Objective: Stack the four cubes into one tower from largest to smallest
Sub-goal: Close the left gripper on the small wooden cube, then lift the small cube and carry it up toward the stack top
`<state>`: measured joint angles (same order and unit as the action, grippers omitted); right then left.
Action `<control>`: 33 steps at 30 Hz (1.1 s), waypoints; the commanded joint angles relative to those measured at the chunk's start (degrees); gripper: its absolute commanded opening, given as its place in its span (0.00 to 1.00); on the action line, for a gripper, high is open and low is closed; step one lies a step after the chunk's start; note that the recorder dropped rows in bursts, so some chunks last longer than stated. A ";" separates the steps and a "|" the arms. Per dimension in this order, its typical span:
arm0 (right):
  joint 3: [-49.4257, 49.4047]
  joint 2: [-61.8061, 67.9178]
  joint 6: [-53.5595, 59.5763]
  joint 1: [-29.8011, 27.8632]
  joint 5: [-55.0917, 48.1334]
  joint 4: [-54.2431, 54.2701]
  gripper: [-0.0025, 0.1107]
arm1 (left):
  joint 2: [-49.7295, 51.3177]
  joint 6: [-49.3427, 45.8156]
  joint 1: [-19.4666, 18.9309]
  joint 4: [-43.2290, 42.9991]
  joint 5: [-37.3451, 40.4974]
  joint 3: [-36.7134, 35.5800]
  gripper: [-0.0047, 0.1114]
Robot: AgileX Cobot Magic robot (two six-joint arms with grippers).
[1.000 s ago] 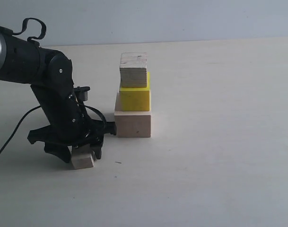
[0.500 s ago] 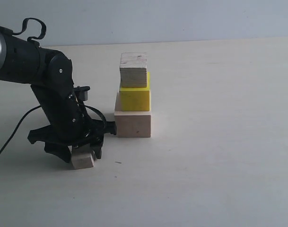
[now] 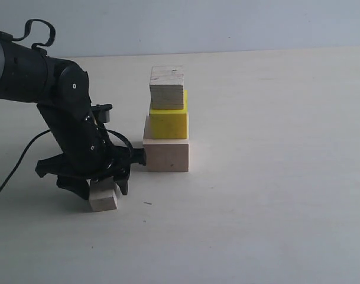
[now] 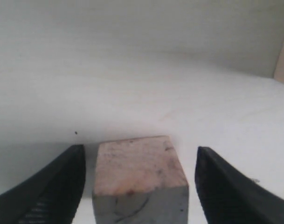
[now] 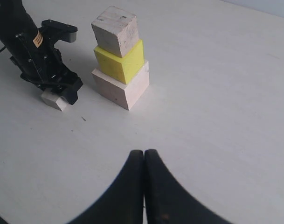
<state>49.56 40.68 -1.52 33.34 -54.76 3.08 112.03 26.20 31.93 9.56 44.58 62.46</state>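
Left gripper [image 3: 102, 190]: black, lowered to the pale table [image 3: 274, 207] at the far left. Its jaws stand wide apart, one either side of the smallest bare wood cube [image 3: 103, 199]. The wrist view shows a gap on each side, so nothing is gripped.
Why so: it seems lined up to close on this last cube.
Smallest cube: flat on the table, left of the tower and apart from it. It has no long axis; one face looks squarely back at the wrist camera.
Tower: three cubes at the centre, the large pale wood cube [image 3: 166, 155] as base, the bright yellow cube [image 3: 169, 122] on it, and the greyish grainy wood cube [image 3: 166, 89] on top. Its long axis is upright and its tip is missing.
Right gripper [image 5: 144, 156]: fingers pressed together, empty, well away from the tower, likely parked clear.
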 commanded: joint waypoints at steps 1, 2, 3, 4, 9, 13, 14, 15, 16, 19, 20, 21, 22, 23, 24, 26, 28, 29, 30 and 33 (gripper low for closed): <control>-0.20 -0.25 0.48 -0.04 -0.68 -0.23 0.02 | -0.47 -0.05 0.33 0.00 -0.22 0.32 0.52; -0.20 -0.25 0.48 -0.04 -1.02 -0.23 0.02 | -0.47 -0.05 0.33 0.00 -0.14 0.32 0.48; -0.20 -0.25 0.48 -0.04 -1.14 -0.23 0.02 | -0.47 -0.05 0.33 0.00 -0.01 0.32 0.43; -0.20 -0.25 0.48 -0.04 -1.26 -0.23 0.02 | -0.47 -0.05 0.33 0.00 0.13 0.32 0.39; -0.20 -0.25 0.48 -0.04 -1.26 -0.23 0.02 | -0.47 -2.60 0.33 0.00 1.20 0.32 0.09; -0.20 -0.25 0.48 -0.04 -1.26 -0.23 0.02 | -0.47 -5.51 0.33 -0.24 2.54 0.32 0.04; -0.20 -0.25 0.48 -0.04 -1.26 -0.23 0.02 | -0.72 -6.33 0.33 -0.39 2.92 0.32 0.04; -0.20 -0.25 0.48 -0.04 -1.26 -0.23 0.02 | -1.01 -6.94 0.33 -0.85 3.32 0.32 0.04; -0.20 -0.25 0.48 -0.04 -1.26 -0.23 0.02 | -1.55 -7.05 0.33 -1.50 3.73 0.32 0.04; -0.20 -0.25 0.48 -0.04 -1.26 -0.23 0.02 | -4.55 -9.83 0.33 -3.54 5.40 0.32 0.04; -0.20 -0.25 0.48 -0.04 -1.26 -0.23 0.02 | -5.99 -11.13 0.20 -4.11 5.66 0.32 0.04; -0.20 -0.25 0.48 -0.04 -1.24 -0.34 0.02 | -7.26 -12.40 0.05 -4.11 5.75 0.32 0.04; -0.20 -0.25 0.48 -0.04 -1.24 -0.34 0.02 | -8.99 -13.61 -0.19 -4.46 5.75 0.32 0.04; -0.20 -0.25 0.48 -0.04 -1.38 -0.34 0.02 | -10.90 -15.13 -0.73 -4.48 5.59 0.32 0.04; -0.20 -0.25 0.48 -0.04 -1.49 -0.34 0.02 | -12.37 -16.27 -1.16 -4.48 5.44 0.32 0.04; -0.20 -0.25 0.48 -0.04 -1.72 -0.61 0.02 | -16.36 -19.07 -2.70 -4.57 4.72 0.32 0.04; -0.20 -0.46 0.48 -0.04 -2.14 -0.74 0.02 | -20.34 -21.75 -4.78 -4.45 4.24 0.32 0.04; -0.20 -0.58 0.48 -0.04 -2.12 -0.74 0.02 | -22.28 -23.53 -5.93 -4.35 3.99 0.32 0.04; -0.20 -0.72 1.21 -0.04 -2.12 -0.74 0.02 | -23.88 -24.98 -6.89 -4.22 3.72 0.32 0.04; -0.20 -0.72 1.83 -0.04 -2.12 -0.89 0.02 | -29.34 -34.94 -10.80 -0.32 2.10 0.32 0.04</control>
<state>49.56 40.40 -0.94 33.34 -56.84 2.98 87.21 -0.98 24.22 6.15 48.17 62.46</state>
